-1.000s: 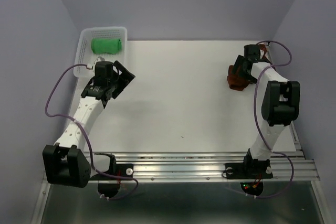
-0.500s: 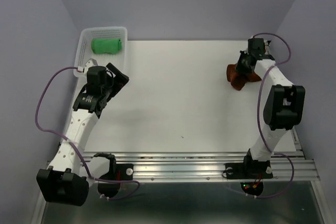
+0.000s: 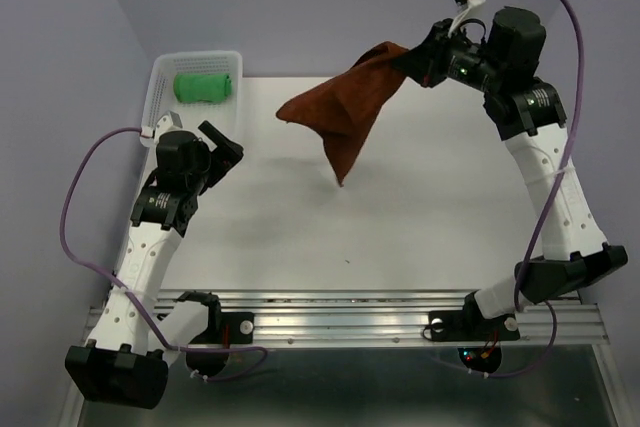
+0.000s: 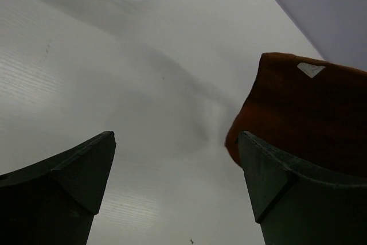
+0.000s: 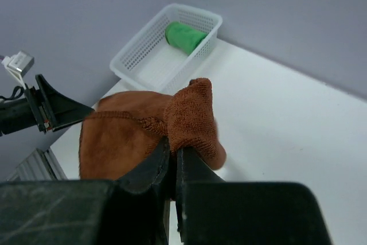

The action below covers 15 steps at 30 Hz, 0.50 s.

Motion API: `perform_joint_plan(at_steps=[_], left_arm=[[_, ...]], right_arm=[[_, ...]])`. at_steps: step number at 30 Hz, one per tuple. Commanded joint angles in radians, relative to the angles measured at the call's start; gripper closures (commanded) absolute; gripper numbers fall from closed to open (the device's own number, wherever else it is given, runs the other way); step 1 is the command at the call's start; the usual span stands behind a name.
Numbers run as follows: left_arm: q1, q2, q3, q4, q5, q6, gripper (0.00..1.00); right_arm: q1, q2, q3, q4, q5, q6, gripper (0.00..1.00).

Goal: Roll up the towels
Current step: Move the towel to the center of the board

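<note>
The rust-brown cloth towel [image 3: 345,112] hangs above the far middle of the white table [image 3: 400,227]. The right gripper [image 3: 422,60] is clamped tight on one bunched edge, and the rest of the towel drapes down and to the left of it. The left gripper [image 3: 222,144] sits at the left with its jaws spread wide and empty, apart from the cloth. The bright green towel [image 3: 204,85] lies rolled in the white plastic mesh basket [image 3: 160,82] at the far left. This looks like the laying-out step — next the brown cloth needs spreading flat, perhaps with the left gripper catching a free corner.
</note>
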Motion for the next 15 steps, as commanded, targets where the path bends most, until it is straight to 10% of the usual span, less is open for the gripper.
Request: perform_joint_plan(at_steps=[1, 7, 10, 11, 15], left_arm=[[-0.001, -0.032, 0.019, -0.018, -0.009, 0.022, 0.01], [-0.001, -0.037, 0.004, -0.061, -0.049, 0.016, 0.01], [-0.001, -0.026, -0.008, -0.074, -0.038, 0.024, 0.01], [-0.001, -0.015, -0.016, -0.071, -0.029, 0.032, 0.01], [-0.003, 0.026, -0.054, -0.042, 0.074, 0.042, 0.01]], right_arm=[[-0.024, -0.046, -0.042, 0.046, -0.021, 0.053, 0.99], [-0.124, -0.158, -0.499, 0.082, 0.145, 0.098, 0.93], [-0.216, -0.201, -0.801, 0.119, 0.16, 0.095, 0.54], [-0.23, -0.204, -0.9, 0.116, 0.22, 0.095, 0.23], [-0.251, -0.249, -0.978, 0.102, 0.39, 0.09, 0.0]])
